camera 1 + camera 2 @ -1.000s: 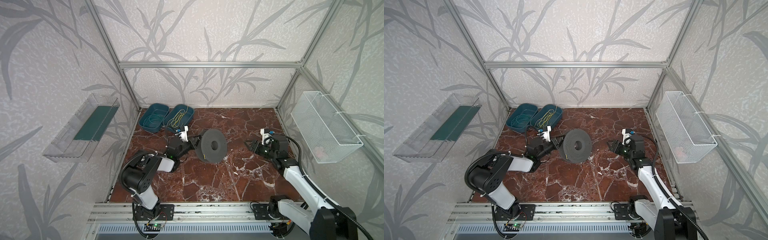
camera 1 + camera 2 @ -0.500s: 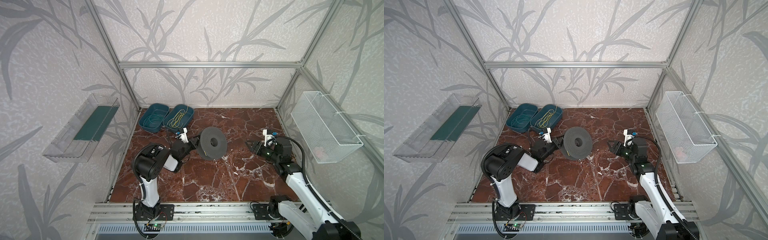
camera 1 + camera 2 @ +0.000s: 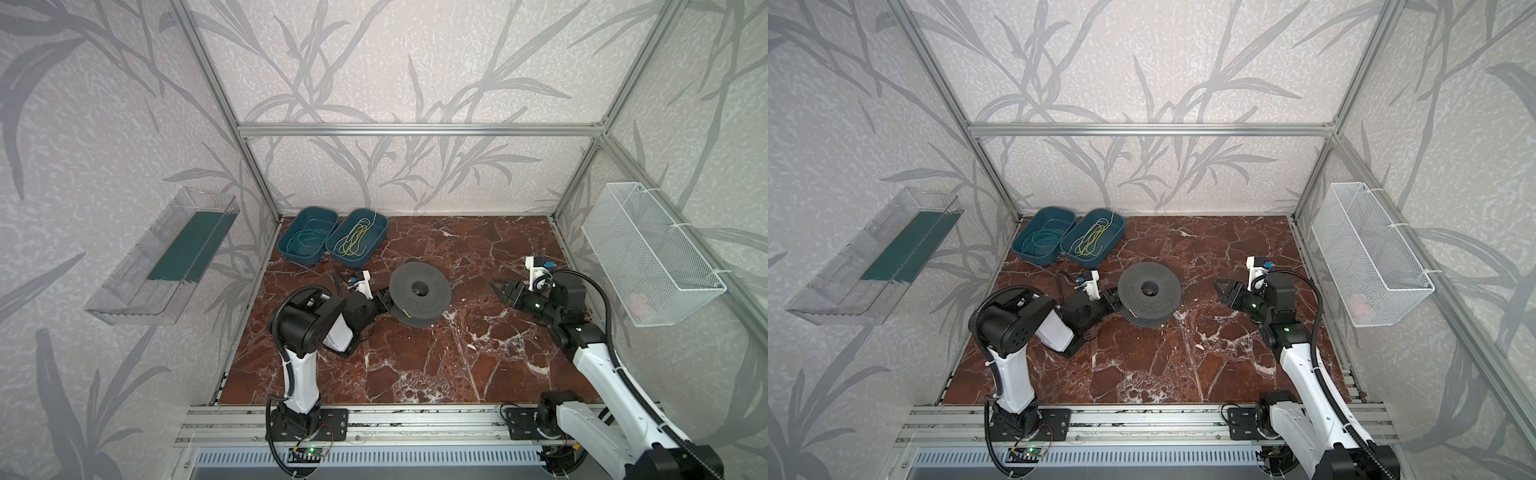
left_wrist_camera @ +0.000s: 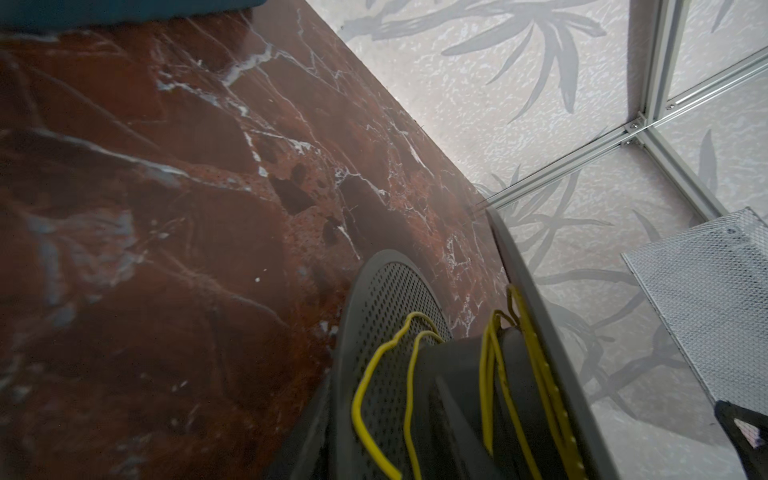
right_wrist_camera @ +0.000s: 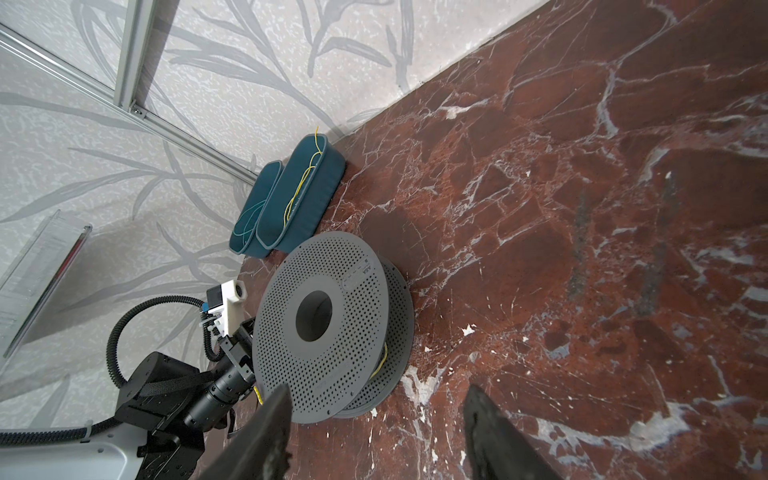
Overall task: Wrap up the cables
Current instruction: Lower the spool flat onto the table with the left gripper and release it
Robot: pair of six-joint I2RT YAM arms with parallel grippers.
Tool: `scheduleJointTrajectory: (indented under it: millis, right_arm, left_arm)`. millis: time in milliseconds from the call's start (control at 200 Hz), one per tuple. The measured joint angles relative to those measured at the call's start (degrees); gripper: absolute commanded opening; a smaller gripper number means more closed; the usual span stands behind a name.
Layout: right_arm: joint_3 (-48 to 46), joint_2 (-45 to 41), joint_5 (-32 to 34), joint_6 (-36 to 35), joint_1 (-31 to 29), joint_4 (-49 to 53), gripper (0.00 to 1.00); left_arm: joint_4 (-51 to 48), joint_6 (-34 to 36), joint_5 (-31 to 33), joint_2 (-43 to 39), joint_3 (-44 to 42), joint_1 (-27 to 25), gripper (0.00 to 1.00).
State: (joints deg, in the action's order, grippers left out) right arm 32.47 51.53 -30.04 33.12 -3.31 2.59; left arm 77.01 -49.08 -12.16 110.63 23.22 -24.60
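- Near the middle of the desk (image 3: pixel 457 374), a grey perforated spool (image 3: pixel 438 291) lies on one flange with its centre hole facing up
- Yellow cable (image 4: pixel 490 365) runs in several turns round the spool's core, between the two flanges; the left wrist view shows it best, with some loops standing off the core rather than lying snug
- Short yellow end (image 3: pixel 1132 312) pokes out between the flanges on the near side; seen in both top views
- Spare yellow cables (image 3: pixel 354 242) lie in a loose tangle inside the nearer teal bin (image 3: pixel 380 237), at the back left of the desk; one strand rises over that bin's back rim
- Farther teal bin (image 3: pixel 286 245), touching the first, holds thin teal-green wires (image 3: pixel 307 245)
- Left tool (image 3: pixel 384 300) is at the spool's left edge, its tip level with the gap between the flanges; its jaws are parted
- Right tool (image 3: pixel 500 289) sits to the right of the spool, apart from it and pointing towards it; its fingers (image 5: pixel 270 419) stand parted with nothing between them
- White wire basket (image 3: pixel 648 266) hangs on the right wall and a clear shelf (image 3: pixel 162 266) on the left wall
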Motion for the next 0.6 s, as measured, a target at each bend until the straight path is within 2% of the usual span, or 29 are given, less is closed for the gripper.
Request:
scheduleJointTrajectory:
  millis: [100, 155, 410, 485, 550, 560, 570, 580, 605]
  right_arm:
    - [0.8, -0.5, 0.2, -0.6, 0.0, 2.0, 0.65]
    - [1.2, -1.1, 0.5, -0.9, 0.0, 3.1, 0.65]
    - [2.8, -3.9, 1.4, -2.1, 0.0, 6.7, 0.67]
    - [3.3, -4.3, 1.8, -2.9, 0.0, 8.3, 0.68]
    - [4.2, -4.6, 2.1, -3.9, 0.0, 10.2, 0.75]
    - [4.4, -4.7, 2.1, -3.9, 0.0, 10.5, 0.79]
    - [4.7, -4.7, 2.1, -4.2, 0.0, 10.8, 0.91]
    - [4.9, -4.7, 2.1, -4.3, 0.0, 11.2, 0.99]
    - [5.6, -4.7, 2.1, -4.6, 0.0, 11.9, 0.99]
  left_arm:
    - [-4.5, 0.4, 1.6, -1.9, -0.9, 0.2, 0.44]
    - [-6.9, 0.8, 3.1, -3.7, -1.6, 0.2, 0.48]
    - [-18.5, 3.1, 10.3, -12.6, -2.1, 0.0, 0.55]
    - [-22.9, 3.3, 13.4, -16.4, -3.3, 0.0, 0.64]
    - [-29.4, 3.5, 16.0, -21.7, -3.9, -0.1, 0.77]
    - [-30.9, 3.8, 16.7, -23.0, -3.9, -0.1, 0.78]
    - [-32.6, 4.0, 17.0, -24.2, -3.9, -0.1, 0.79]
    - [-33.9, 3.9, 17.2, -25.3, -3.8, -0.2, 0.8]
    - [-38.0, 4.4, 18.4, -28.4, -3.3, -0.2, 0.87]
